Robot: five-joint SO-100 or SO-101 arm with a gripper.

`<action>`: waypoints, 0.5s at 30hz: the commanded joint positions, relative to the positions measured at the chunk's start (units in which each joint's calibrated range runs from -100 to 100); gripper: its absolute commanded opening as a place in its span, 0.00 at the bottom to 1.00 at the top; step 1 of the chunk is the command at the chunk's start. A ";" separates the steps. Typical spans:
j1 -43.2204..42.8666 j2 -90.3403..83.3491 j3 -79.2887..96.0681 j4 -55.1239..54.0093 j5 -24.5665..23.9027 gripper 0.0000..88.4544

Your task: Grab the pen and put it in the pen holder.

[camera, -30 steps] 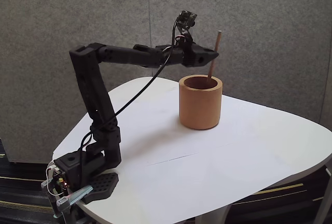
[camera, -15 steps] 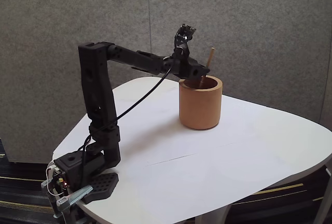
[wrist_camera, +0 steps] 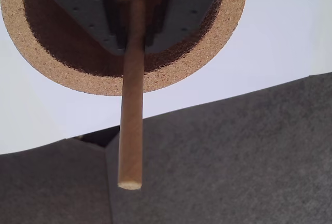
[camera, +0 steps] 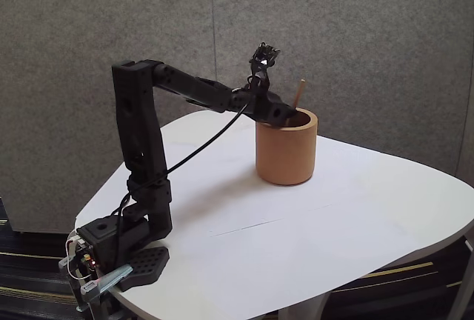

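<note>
hand (camera: 285, 116) gripping pen (wrist_camera: 132, 105) — inside pen holder (camera: 286, 155)

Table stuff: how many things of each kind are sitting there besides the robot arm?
Wooden pen: 1, standing in the cup
Orange-brown pen holder cup: 1
Total: 2

Even, soft indoor light, faint shadows on the white table (camera: 311, 224), sharp focus throughout.
</note>
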 commanded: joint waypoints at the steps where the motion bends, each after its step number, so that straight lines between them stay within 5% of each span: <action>1: 0.20 0.31 -0.63 -0.34 -0.16 0.01; 10: -0.32 0.47 -1.08 -0.34 0.16 0.02; 15: 0.20 0.39 -1.17 -0.42 -0.16 0.17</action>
